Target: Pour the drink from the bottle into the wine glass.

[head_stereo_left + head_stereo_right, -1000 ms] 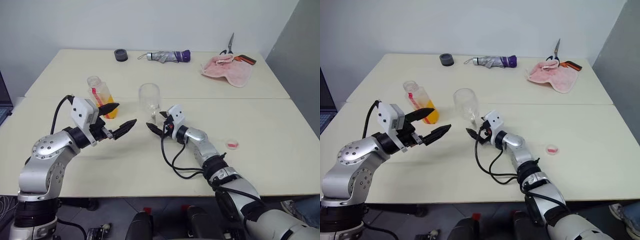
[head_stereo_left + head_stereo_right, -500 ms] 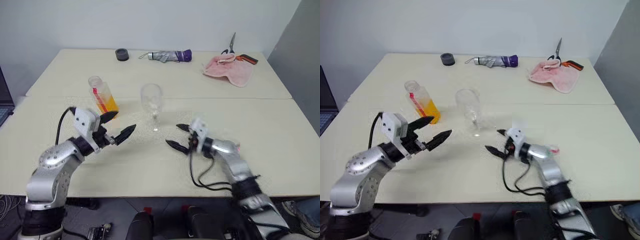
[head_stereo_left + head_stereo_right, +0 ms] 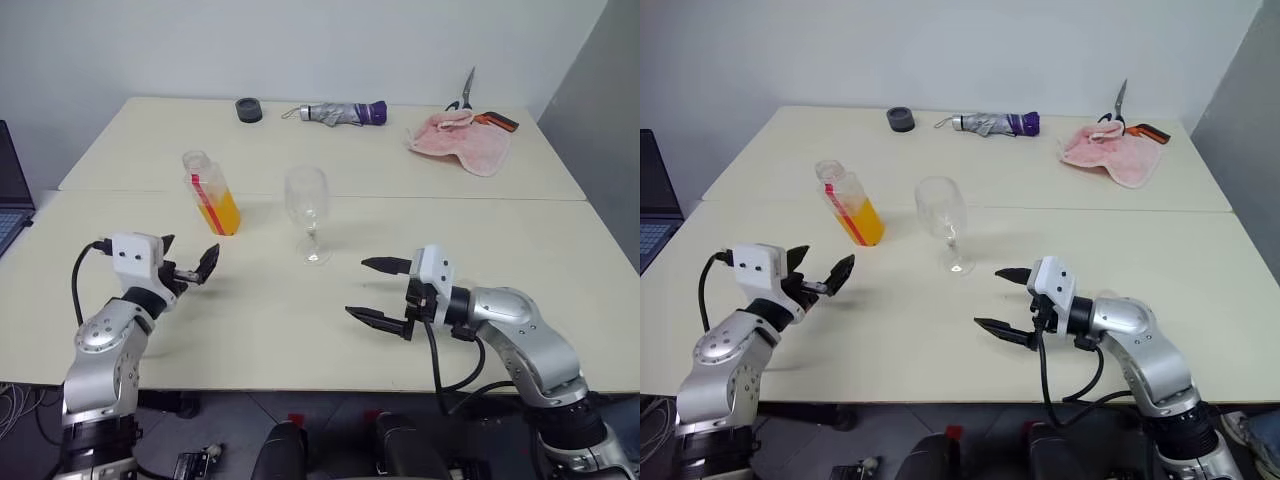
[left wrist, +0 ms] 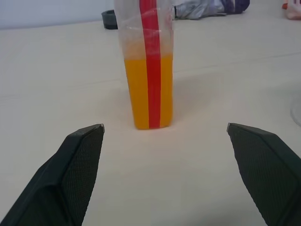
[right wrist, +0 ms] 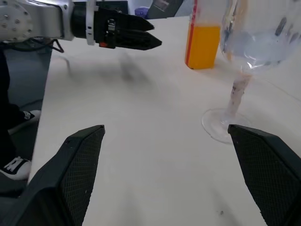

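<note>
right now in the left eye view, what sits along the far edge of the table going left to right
small dark round roll → folded grey umbrella with a purple handle → crumpled pink cloth, with scissors and an orange-and-black tool behind it

Two cream tables (image 3: 480, 215) pushed together along a seam, set against a plain pale wall (image 3: 300, 45); grey panel (image 3: 600, 110) at right; grey floor (image 3: 890, 455) beneath; soft, even light.

Cream table (image 3: 480, 210): bottle (image 3: 212, 194), wine glass (image 3: 307, 213), umbrella (image 3: 338, 112), pink cloth (image 3: 459, 141).
</note>
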Available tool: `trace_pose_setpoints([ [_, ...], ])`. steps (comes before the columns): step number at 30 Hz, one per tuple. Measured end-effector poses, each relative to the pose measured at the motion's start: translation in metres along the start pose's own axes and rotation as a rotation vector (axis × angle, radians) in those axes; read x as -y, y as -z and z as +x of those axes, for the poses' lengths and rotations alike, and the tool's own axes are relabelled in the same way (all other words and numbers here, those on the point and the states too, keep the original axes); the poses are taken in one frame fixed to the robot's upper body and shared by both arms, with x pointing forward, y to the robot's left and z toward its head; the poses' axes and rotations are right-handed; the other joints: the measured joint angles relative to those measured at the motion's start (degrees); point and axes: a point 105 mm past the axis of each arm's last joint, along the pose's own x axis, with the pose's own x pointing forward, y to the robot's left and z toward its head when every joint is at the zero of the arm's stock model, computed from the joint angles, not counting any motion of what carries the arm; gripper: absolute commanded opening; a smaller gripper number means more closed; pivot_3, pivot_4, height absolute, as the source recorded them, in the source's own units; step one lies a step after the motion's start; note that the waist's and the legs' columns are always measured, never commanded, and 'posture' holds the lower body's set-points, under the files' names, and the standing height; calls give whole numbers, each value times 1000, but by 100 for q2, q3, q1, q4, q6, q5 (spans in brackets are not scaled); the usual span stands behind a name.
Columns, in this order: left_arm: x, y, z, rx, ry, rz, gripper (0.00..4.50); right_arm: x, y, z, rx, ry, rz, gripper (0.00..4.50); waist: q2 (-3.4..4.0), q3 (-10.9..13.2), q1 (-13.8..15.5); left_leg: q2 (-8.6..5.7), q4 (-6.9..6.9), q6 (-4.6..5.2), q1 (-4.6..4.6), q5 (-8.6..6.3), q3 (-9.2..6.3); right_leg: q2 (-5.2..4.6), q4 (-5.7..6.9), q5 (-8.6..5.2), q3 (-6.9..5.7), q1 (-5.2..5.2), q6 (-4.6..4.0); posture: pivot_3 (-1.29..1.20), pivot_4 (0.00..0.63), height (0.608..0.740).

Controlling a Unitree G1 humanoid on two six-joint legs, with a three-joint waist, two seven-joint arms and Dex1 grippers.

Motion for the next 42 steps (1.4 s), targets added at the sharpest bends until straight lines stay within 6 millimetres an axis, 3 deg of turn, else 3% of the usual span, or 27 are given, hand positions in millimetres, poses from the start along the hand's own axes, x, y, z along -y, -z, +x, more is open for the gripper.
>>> trace_pose_setpoints([
  [21,-13,-25,45,37,77,48,4500,-6,-23,-4,38,26,-20,4476,-3,-1,41,-3,0,0,-2,0,0,1,-1,0,-7,-1,-1,0,150,740],
  [42,-13,-41,81,70,122,80,4500,-6,-24,-3,38,48,-26,4476,-4,-1,42,-6,3,0,-7,0,-2,2,1,1,-12,-2,-1,0,150,740],
])
